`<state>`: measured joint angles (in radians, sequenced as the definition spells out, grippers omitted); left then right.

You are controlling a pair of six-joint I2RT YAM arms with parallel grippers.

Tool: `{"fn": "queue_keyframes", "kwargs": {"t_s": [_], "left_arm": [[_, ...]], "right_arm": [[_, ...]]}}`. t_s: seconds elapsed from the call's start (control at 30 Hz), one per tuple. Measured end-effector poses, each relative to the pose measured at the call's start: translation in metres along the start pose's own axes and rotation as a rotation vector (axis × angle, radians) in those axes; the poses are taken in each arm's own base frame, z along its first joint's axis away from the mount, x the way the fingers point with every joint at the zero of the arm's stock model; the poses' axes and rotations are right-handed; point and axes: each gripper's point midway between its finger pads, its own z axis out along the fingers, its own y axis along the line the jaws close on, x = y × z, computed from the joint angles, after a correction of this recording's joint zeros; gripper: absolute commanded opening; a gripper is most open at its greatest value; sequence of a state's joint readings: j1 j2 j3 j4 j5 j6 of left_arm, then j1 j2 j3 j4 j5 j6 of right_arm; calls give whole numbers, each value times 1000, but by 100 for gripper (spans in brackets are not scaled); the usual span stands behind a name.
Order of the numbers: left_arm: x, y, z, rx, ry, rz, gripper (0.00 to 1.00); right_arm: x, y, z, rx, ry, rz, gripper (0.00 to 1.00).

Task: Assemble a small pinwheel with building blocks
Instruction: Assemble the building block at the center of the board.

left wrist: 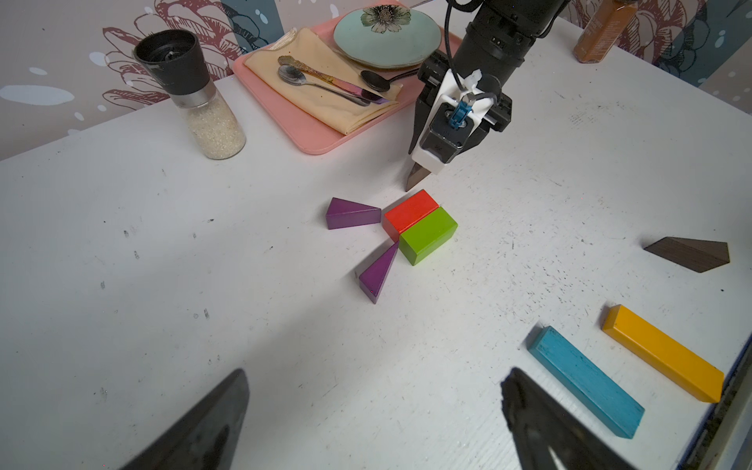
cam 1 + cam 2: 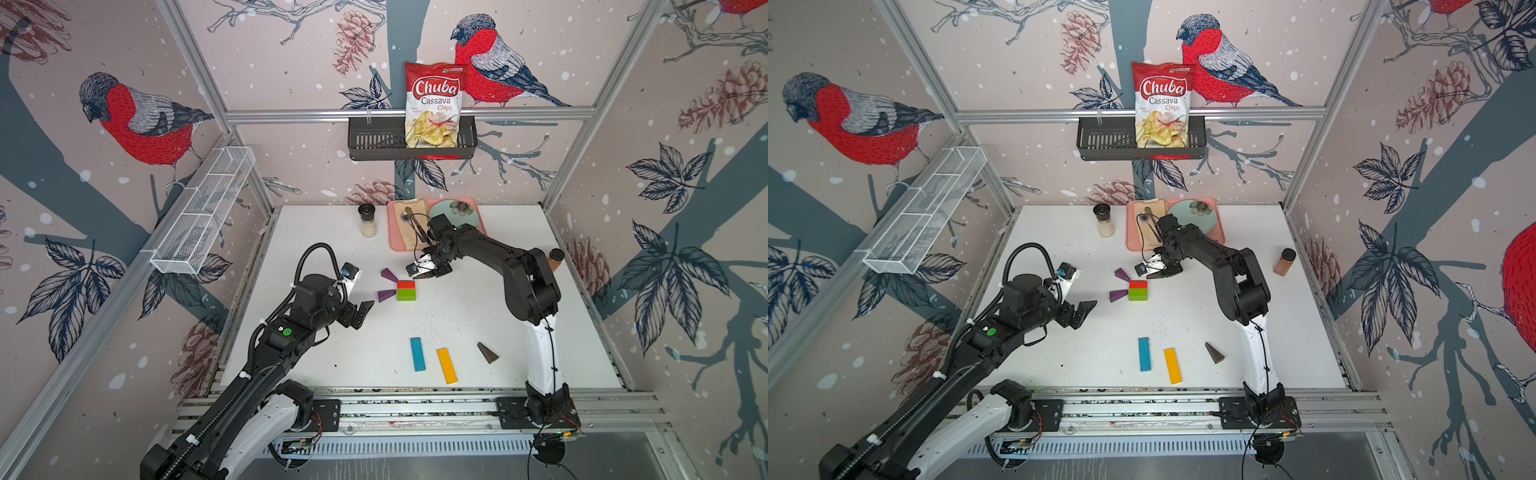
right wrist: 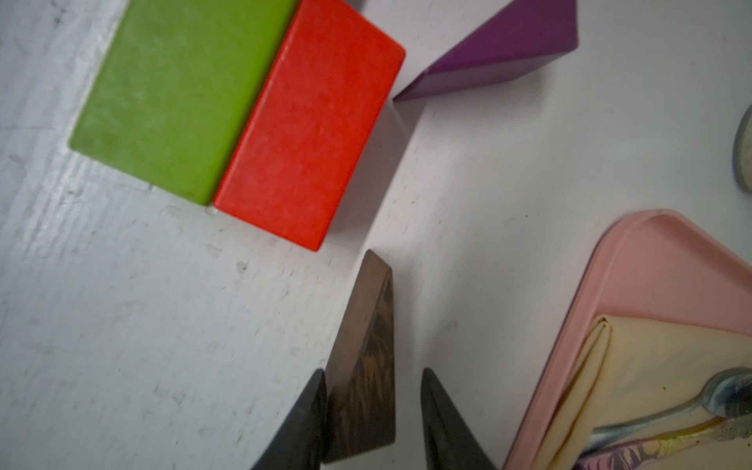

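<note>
Landmark on the white table (image 2: 478, 299): the pinwheel hub (image 2: 406, 289), a red brick (image 1: 411, 211) flush against a green brick (image 1: 427, 235), red on the far half in both top views.

On the hub's left-arm side, two blades, tips inward:
- far purple wedge (image 2: 389, 274), aimed at the red brick's corner across a small gap
- near purple wedge (image 2: 386, 295), tip right at the seam corner of the hub; touching or not, unclear

Just off the hub's far right-arm corner: a dark brown wedge (image 3: 362, 358) lying on the table, tip toward the red brick, with a narrow gap between. Over its broad end, the right gripper (image 3: 373, 371), jaws slightly parted. One finger (image 3: 309, 411) against the wedge's side, daylight at the opposite finger, so no pinch.

Off the hub's near left-arm side, well apart: the left gripper (image 1: 376, 371), jaws spread wide, nothing between.

Nearer the robot's base than the hub, well apart from it: blue bar (image 2: 417, 354) and yellow bar (image 2: 446, 365), flat, roughly parallel, not touching. Further toward the right-arm side: a second dark brown wedge (image 2: 487, 353), alone.

Beyond the hub, at the back: a pink tray (image 1: 317, 140) and a grinder (image 2: 367, 222).
</note>
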<state>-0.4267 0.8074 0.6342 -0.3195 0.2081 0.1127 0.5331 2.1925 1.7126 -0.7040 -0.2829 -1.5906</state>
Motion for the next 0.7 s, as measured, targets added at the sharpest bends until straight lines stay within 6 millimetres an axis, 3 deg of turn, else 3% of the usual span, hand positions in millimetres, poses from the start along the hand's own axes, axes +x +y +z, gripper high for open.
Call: {"fn": "queue_keyframes", "kwargs": {"t_s": [0.17,0.43,0.7], "left_arm": [[3,0,2,3,9,-2,96],[12,-3,10,22,12,-12,97],[7,-2,14,27,-7,-10,96]], "right_arm": [[1,1,-10,12,5,14,41],[-5,39,-38,6,3,117,41],[-1,20,-54,192,-41,460,35]]}}
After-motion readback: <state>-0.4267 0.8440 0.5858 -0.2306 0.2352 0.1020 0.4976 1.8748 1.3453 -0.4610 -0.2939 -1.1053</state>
